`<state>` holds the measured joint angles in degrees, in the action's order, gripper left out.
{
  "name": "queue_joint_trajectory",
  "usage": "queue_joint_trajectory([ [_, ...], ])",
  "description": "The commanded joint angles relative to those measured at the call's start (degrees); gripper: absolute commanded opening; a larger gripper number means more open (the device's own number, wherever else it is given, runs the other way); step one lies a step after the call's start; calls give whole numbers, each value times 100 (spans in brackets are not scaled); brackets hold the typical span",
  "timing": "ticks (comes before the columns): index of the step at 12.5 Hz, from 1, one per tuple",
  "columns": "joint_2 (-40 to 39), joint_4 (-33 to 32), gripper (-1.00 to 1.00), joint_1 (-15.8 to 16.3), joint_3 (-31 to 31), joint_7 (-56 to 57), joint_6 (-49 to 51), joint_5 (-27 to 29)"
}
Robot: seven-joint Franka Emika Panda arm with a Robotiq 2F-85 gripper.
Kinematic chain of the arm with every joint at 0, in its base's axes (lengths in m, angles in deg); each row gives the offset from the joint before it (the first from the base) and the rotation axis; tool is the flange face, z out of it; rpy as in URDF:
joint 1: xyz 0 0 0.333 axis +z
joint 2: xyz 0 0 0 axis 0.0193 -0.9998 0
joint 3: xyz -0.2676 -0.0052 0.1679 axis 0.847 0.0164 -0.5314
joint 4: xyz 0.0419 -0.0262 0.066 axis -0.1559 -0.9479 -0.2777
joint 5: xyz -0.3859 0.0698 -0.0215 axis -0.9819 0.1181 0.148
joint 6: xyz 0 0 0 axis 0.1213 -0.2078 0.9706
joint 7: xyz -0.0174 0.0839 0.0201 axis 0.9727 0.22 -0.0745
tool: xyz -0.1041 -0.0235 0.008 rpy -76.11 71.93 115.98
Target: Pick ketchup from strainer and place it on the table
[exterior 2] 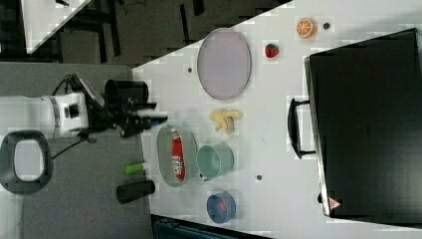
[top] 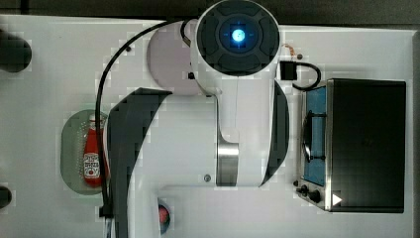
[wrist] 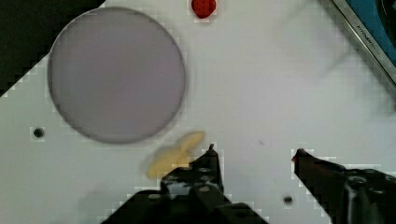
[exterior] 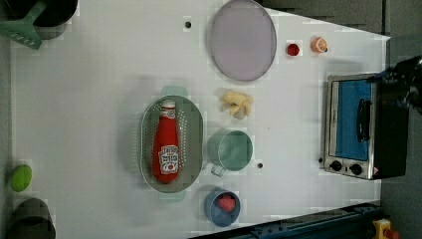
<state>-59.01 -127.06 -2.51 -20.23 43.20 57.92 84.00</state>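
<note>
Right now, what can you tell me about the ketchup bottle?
The ketchup is a small red squeeze bottle, plastic by its look, with a white cap and a white label in dark print. It lies flat on its side along the pale green strainer, resting on its perforated floor. Nothing else touches it; the gripper hangs open and empty, well clear.

Ketchup point(exterior: 166, 149): small red squeeze bottle with white cap and white, dark-printed label, lying on its side lengthwise inside the strainer, cap toward the left view's top. Strainer point(exterior: 195, 130): pale green oval colander with perforated floor and a small handle tab at each end, resting flat on the white desk point(exterior: 89, 114).
</note>
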Motion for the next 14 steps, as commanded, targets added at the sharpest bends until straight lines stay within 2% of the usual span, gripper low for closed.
queue_joint_trajectory([
  [1,1518,-617,59,-596,-361,-870,876,162],
  [3,1482,-616,100,-559,-528,-870,856,171],
  [6,1334,-616,100,-456,-1130,-870,710,176],
  [14,705,-624,100,-372,-3496,-963,289,146],
])
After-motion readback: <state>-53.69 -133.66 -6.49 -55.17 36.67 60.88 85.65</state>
